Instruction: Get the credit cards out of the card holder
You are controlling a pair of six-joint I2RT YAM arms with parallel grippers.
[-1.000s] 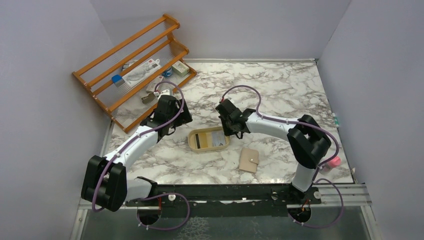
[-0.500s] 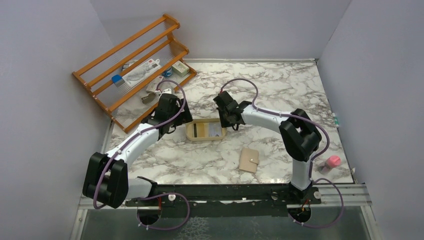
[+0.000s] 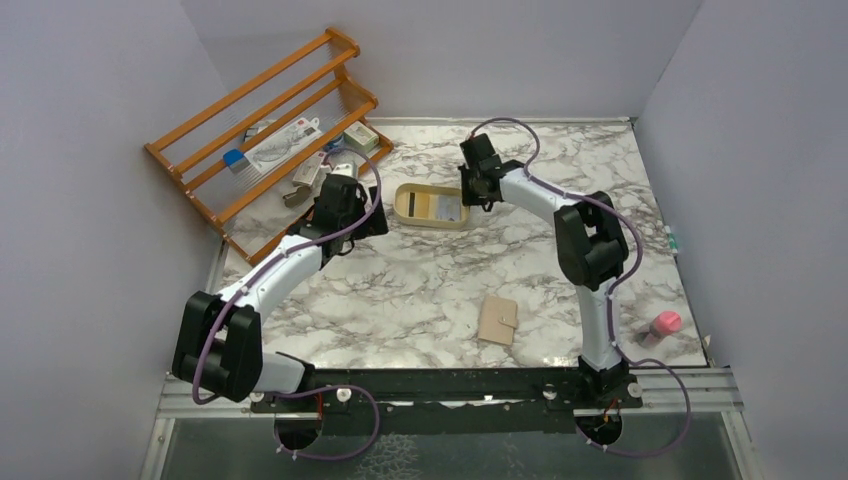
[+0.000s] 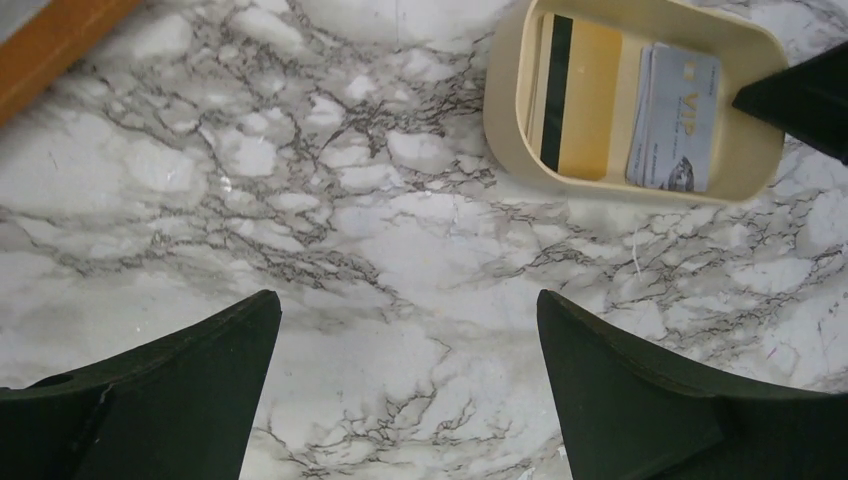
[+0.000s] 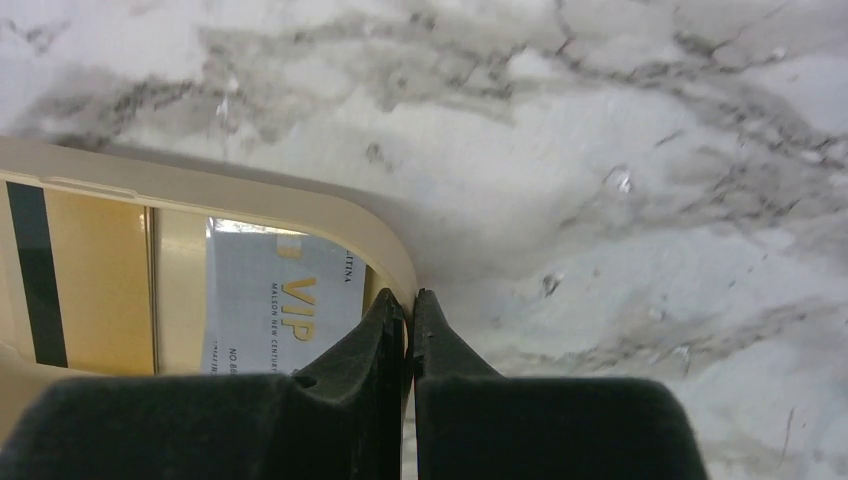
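A marble table [image 3: 600,180] fills the overhead view, with a wooden rack [image 3: 262,90] at its 10 o'clock corner; the small items on the rack's shelves are too small to identify. Both arms reach toward 12 o'clock. The left gripper [image 4: 405,310] hangs over bare marble, its jaws spread wide and holding nothing. The right gripper [image 5: 408,300] is pinched tight on the rim of an oval cream tray [image 3: 405,205] at the tray's 3 o'clock end. The holder [image 3: 497,320] lies closed and flat at 5 o'clock, well apart from both grippers; its pockets are hidden. Two cards lie side by side in the tray: a yellow card [image 4: 585,100] with a black stripe and a pale card [image 4: 675,115] marked VIP. The right fingers [image 5: 350,350] cover the VIP card's lower edge in the right wrist view. A pink-capped bottle [image 3: 664,323] stands at 4 o'clock.
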